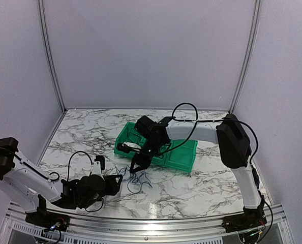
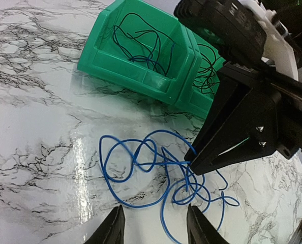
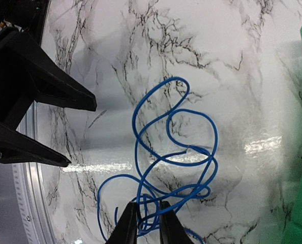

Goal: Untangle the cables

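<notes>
A tangle of thin blue cables (image 2: 141, 162) lies on the marble table in front of the green bin; it shows in the top view (image 1: 136, 179) and in the right wrist view (image 3: 176, 147). Thin black cables (image 2: 141, 48) lie inside the green bin (image 2: 136, 76). My right gripper (image 3: 147, 211) is down at the tangle's edge, its fingers pinched on blue strands; it also shows in the left wrist view (image 2: 194, 165). My left gripper (image 2: 156, 226) is open and empty, low over the table just short of the tangle.
The green bin (image 1: 184, 155) has two compartments and stands mid-table behind the tangle. My left gripper (image 3: 82, 133) faces the right one closely across the cables. A metal rail (image 1: 141, 223) runs along the table's near edge.
</notes>
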Robot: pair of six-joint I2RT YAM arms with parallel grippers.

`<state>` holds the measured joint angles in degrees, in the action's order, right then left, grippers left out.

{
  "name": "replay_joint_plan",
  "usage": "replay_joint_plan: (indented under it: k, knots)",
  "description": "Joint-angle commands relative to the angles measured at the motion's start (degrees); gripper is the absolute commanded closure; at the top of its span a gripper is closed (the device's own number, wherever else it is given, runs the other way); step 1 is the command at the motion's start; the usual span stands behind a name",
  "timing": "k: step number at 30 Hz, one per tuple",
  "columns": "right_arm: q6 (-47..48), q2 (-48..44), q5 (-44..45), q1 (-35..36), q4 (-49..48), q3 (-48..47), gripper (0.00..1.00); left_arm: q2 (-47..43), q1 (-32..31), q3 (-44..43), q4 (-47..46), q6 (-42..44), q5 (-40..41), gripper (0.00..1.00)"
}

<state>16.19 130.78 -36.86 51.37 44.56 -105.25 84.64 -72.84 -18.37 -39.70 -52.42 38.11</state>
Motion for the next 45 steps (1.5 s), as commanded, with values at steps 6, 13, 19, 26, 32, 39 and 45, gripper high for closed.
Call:
replay_joint_plan:
  k: [6, 13, 19, 26, 32, 39, 45]
  knots:
    - [0.62, -6.34, -1.10, 0.51, -1.64, 2.27, 1.00, 3.00, 0.04, -5.85, 1.19, 2.62, 3.73, 0.55]
    - [2.01, -9.71, -3.66, 0.97, -1.97, 4.65, 1.00, 4.96, 2.34, -7.76, 0.96, 2.62, 4.13, 0.55]
    - [4.07, -14.93, -7.12, 1.45, -2.32, 6.81, 1.00, 10.70, 5.90, -9.39, -2.83, 2.50, 0.89, 0.56]
    - [8.67, -21.37, -10.89, 1.44, 1.80, 4.49, 1.00, 18.07, 7.20, -13.10, -4.28, 1.88, -3.72, 0.58]
    - [12.06, -25.05, -9.89, 1.44, 4.92, 3.90, 1.00, 16.46, 7.21, -11.70, -4.59, 2.10, -5.32, 0.60]
    - [19.23, -27.49, -7.51, 1.45, 7.45, 11.28, 1.00, -4.88, 7.18, 2.57, -4.44, 5.84, -4.88, 0.55]
    - [22.56, -27.14, -5.33, 1.42, 8.97, 12.35, 1.00, -24.51, 7.10, 6.41, 2.93, 20.81, -14.37, 0.45]
